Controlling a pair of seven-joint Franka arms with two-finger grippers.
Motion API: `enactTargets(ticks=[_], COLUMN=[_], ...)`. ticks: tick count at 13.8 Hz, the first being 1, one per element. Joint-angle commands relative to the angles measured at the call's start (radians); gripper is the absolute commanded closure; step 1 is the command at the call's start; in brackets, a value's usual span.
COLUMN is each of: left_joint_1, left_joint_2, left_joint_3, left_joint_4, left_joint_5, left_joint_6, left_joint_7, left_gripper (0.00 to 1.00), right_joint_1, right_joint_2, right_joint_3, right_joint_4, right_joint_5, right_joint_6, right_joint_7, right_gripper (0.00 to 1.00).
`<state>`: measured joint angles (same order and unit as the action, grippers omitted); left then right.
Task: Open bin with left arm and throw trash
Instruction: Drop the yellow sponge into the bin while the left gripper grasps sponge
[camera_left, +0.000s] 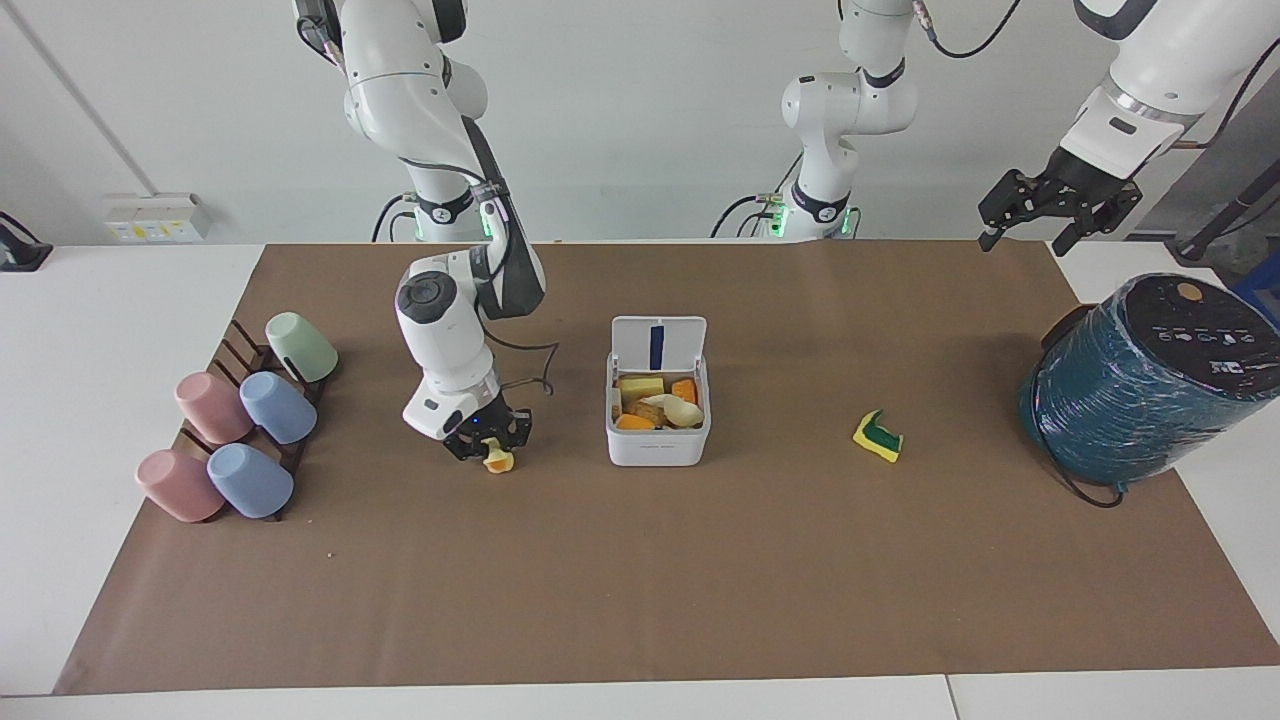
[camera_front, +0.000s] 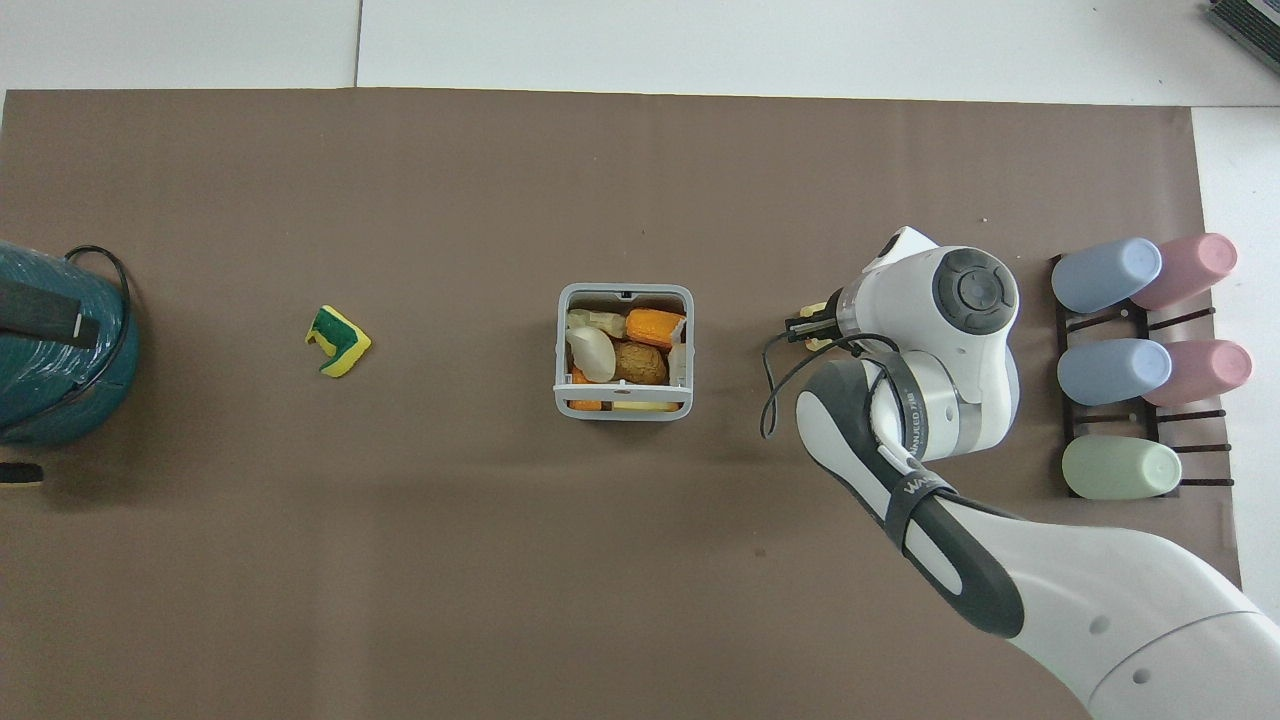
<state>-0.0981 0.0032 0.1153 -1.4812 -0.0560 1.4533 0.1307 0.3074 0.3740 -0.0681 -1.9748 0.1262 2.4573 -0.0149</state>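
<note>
The fingers of the right gripper (camera_left: 494, 452) are squeezed in on a yellow chunk (camera_left: 497, 461) with an orange edge, down low over the brown mat (camera_left: 640, 600) on the counter, beside the bin (camera_left: 657, 440) toward the right arm's end. The chunk looks pinched small, so the hold may be only on its edge. It could slip out when it is lifted, or pop away because it is squashy.

The bin stands in the middle of the mat with its lid (camera_left: 658, 345) up, and it is already piled with scraps. A new piece could bounce off the heap and land back on the mat. The lid could also get knocked by the arm passing over it.

The sponge bit (camera_left: 878, 436) lies on the mat alone, between the bin and the teal cylinder (camera_left: 1150, 385).

The left gripper (camera_left: 1055, 212) waits up high near the counter's edge, its fingers spread apart and holding nothing.

From above, the right arm covers most of its own gripper (camera_front: 812, 330), so only a sliver of the chunk shows there. I cannot tell if the chunk touches the mat.
</note>
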Motion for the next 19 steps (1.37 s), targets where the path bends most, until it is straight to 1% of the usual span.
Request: enactTargets(ticks=[1,3,4,5,6,8,9,11,13,15,17,18,19], left_joint_1=[0.003,-0.009,-0.014,-0.015,-0.034,-0.031,-0.020,0.038,0.049,0.034,0.032,0.032,0.032], left_joint_2=[-0.020,-0.025,-0.029,-0.052,-0.090,-0.165,-0.173,-0.158,-0.112,-0.046,0.001,0.006,0.008], left_joint_3=[-0.005,-0.006,-0.006,-0.008,-0.006,-0.014,-0.028,-0.095,-0.112,-0.114,-0.135,-0.140,-0.141], left_joint_4=[-0.021,-0.025,-0.048,-0.094,-0.188,-0.377,-0.425,-0.477,-0.533,-0.588,-0.660,-0.703,-0.737], left_joint_5=[0.012,0.012,0.012,0.012,0.013,0.013,0.013,0.013,0.012,0.012,0.012,0.012,0.012], left_joint_6=[0.001,0.004,0.015,0.068,0.170,0.385,0.439,0.527,0.637,0.744,0.885,0.965,1.010], left_joint_7=[-0.009,-0.013,-0.017,-0.017,-0.016,-0.016,-0.014,-0.017,-0.019,-0.019,-0.017,-0.017,-0.017], left_gripper=[0.00,0.00,0.00,0.00,0.00,0.00,0.00,0.00,0.00,0.00,0.00,0.00,0.00], right_joint_1=[-0.017,-0.019,-0.021,-0.021,-0.021,-0.019,-0.018,-0.001,0.016,0.062,0.105,0.131,0.156], right_joint_2=[-0.049,-0.078,-0.086,-0.092,-0.095,-0.104,-0.106,-0.106,-0.101,-0.098,-0.099,-0.099,-0.098], right_joint_3=[0.004,0.004,0.002,0.004,0.004,0.008,0.016,0.019,0.048,0.062,0.062,0.062,0.062], right_joint_4=[0.020,0.043,0.065,0.091,0.115,0.166,0.194,0.243,0.264,0.261,0.255,0.251,0.243], right_joint_5=[-0.016,-0.014,-0.014,-0.013,-0.005,0.006,0.025,0.132,0.216,0.254,0.283,0.318,0.332], right_joint_6=[-0.090,-0.148,-0.182,-0.216,-0.242,-0.283,-0.302,-0.305,-0.279,-0.218,-0.199,-0.183,-0.169], right_joint_7=[0.009,0.012,0.027,0.051,0.068,0.113,0.153,0.245,0.332,0.433,0.507,0.535,0.558], right_gripper=[1.00,1.00,1.00,1.00,1.00,1.00,1.00,1.00,1.00,1.00,1.00,1.00,0.99])
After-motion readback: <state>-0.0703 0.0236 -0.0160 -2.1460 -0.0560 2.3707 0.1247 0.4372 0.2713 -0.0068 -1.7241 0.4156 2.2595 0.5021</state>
